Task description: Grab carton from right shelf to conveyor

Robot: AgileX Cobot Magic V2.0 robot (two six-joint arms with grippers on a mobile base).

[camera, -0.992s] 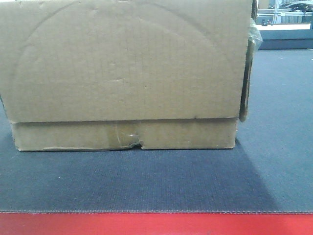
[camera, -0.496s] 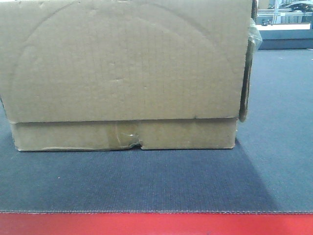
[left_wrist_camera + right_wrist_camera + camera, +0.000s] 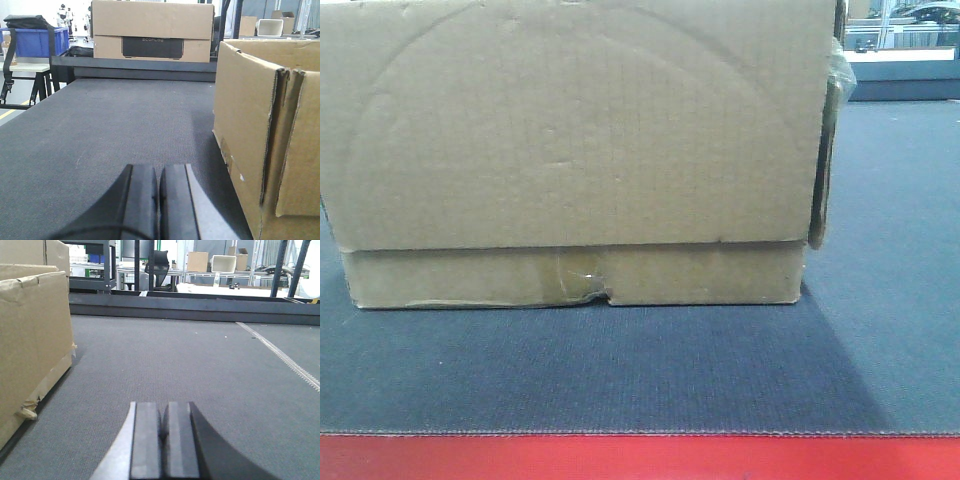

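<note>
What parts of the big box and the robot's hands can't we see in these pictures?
- The carton: the front view cuts off its top and left edge; its inside shows in no view.
- The conveyor behind the carton: hidden by it in the front view.
- The left hand and right hand: shut, their bases cut off by the bottom edge of each wrist view.

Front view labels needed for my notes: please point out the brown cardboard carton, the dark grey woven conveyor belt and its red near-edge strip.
Brown corrugated cardboard carton (image 3: 570, 130): front view, middle of its front face.
Dark grey woven conveyor belt (image 3: 620, 370): front view, bare belt before the carton.
Red strip (image 3: 640, 458): front view, mid-strip.
</note>
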